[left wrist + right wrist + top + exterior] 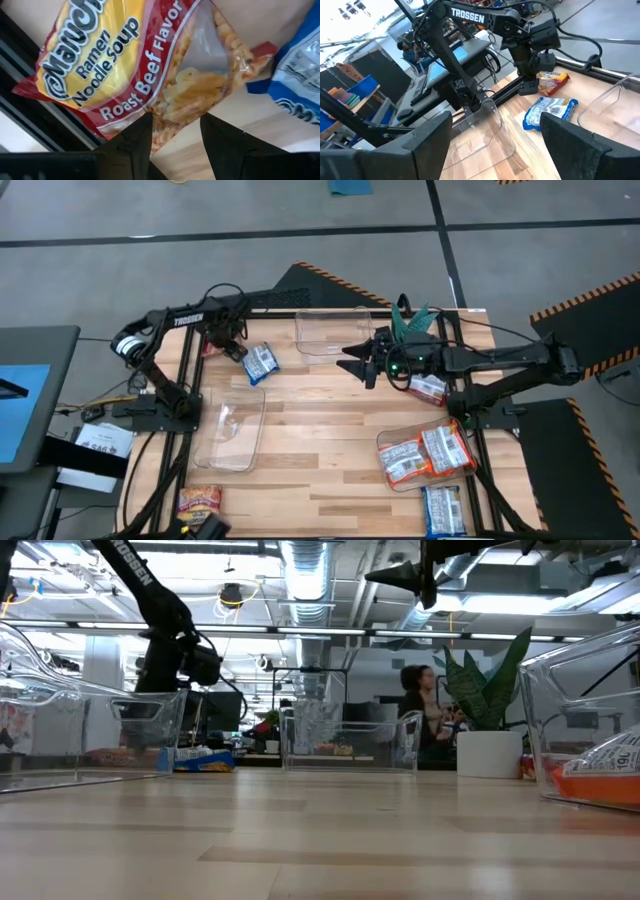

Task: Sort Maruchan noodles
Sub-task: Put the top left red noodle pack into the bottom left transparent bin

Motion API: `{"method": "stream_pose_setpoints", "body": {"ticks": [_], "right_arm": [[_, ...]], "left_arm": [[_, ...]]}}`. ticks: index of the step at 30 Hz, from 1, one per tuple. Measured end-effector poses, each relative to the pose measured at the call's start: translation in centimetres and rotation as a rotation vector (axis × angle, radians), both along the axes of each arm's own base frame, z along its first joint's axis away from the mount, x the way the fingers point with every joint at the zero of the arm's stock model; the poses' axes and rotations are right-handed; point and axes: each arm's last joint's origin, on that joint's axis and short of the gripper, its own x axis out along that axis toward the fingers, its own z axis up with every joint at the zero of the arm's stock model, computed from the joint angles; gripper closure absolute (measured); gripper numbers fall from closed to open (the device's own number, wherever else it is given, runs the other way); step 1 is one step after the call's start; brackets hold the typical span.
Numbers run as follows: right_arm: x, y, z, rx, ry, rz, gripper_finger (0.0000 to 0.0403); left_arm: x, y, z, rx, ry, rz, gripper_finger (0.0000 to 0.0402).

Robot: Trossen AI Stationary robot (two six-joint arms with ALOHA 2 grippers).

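Left wrist view: my left gripper (175, 132) sits low over red-yellow noodle packet (135, 65) at table's far left edge, fingers apart astride packet's end, not clamped. Blue packet (261, 362) just beside. Right gripper (362, 364) hangs wide open mid-table, empty, near far bin (330, 330).

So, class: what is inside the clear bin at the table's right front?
The clear bin holds two orange-and-white noodle packets, lying side by side. Anything beneath them is covered, so cannot be seen.
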Motion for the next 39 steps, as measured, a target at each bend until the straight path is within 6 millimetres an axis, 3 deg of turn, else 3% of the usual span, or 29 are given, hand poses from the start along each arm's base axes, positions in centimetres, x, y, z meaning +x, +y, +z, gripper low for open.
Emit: {"method": "stream_pose_setpoints", "body": {"ticks": [8, 11, 15, 20, 23, 30, 35, 39], "right_arm": [[0.0, 0.0, 0.0, 0.023, -0.004, -0.002, 0.0078], [0.0, 0.1, 0.0, 0.025, -0.004, 0.001, 0.0078], [0.0, 0.3, 0.0, 0.042, -0.006, 0.008, 0.0078], [0.1, 0.7, 0.0, 0.042, -0.005, 0.021, 0.0078], [0.1, 0.7, 0.0, 0.042, -0.005, 0.022, 0.0078], [0.1, 0.7, 0.0, 0.042, -0.005, 0.022, 0.0078], [0.1, 0.7, 0.1, 0.041, -0.021, 0.022, 0.0078], [0.1, 0.7, 0.3, 0.04, -0.044, 0.022, 0.0078]], "left_arm": [[-0.2, 0.0, -0.7, 0.051, 0.024, 0.001, 0.0256], [-0.2, 0.0, -0.7, 0.061, 0.035, -0.007, 0.029], [-0.3, 0.0, -0.6, 0.062, 0.047, -0.04, 0.0376], [-0.2, 0.1, 0.3, 0.077, 0.013, -0.062, 0.0399], [0.0, 0.0, 2.2, 0.127, -0.074, -0.069, 0.0402], [-0.8, -1.3, 9.3, 0.344, -0.259, -0.051, 0.0401], [-1.4, -4.4, 14.2, 0.452, -0.407, -0.106, 0.0401], [-1.3, -8.0, 16.8, 0.492, -0.495, -0.191, 0.0401]]}}
